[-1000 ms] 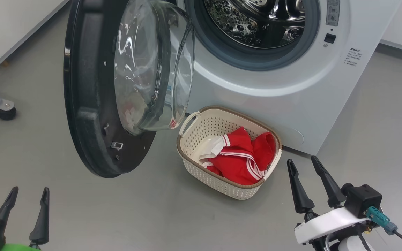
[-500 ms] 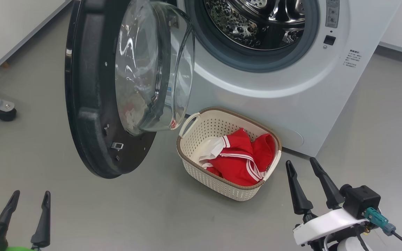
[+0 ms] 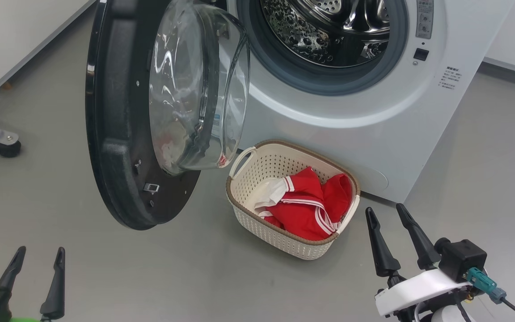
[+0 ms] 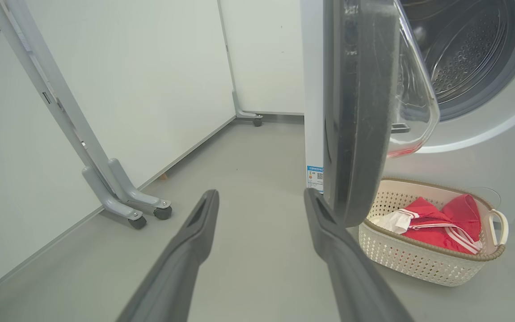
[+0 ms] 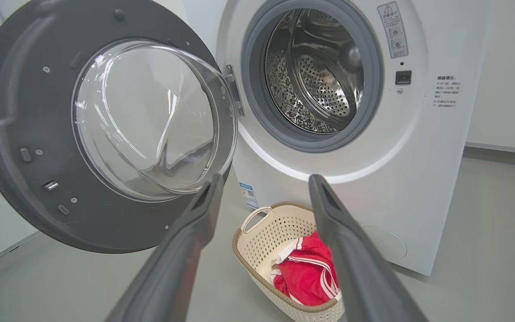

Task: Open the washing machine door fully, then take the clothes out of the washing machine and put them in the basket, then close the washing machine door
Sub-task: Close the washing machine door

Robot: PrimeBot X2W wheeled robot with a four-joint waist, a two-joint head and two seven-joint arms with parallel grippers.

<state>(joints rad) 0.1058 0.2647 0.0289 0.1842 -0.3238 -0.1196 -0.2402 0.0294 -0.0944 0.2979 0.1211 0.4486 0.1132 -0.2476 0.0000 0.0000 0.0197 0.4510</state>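
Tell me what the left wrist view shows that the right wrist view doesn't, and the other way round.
Left wrist view: a grey wheeled stand leg against the white wall, and the washing machine door seen edge-on, past the open left gripper.
Right wrist view: the door's inner face with its clear glass bowl, the hinge, the warning sticker and the black latch slot, above the open right gripper.
Both: the steel drum, the blue label sticker, and the red clothes lying in the basket.

The clothes (image 3: 309,205) lie in the basket (image 3: 244,219), before the washing machine (image 3: 373,129), right of its door (image 3: 119,134).
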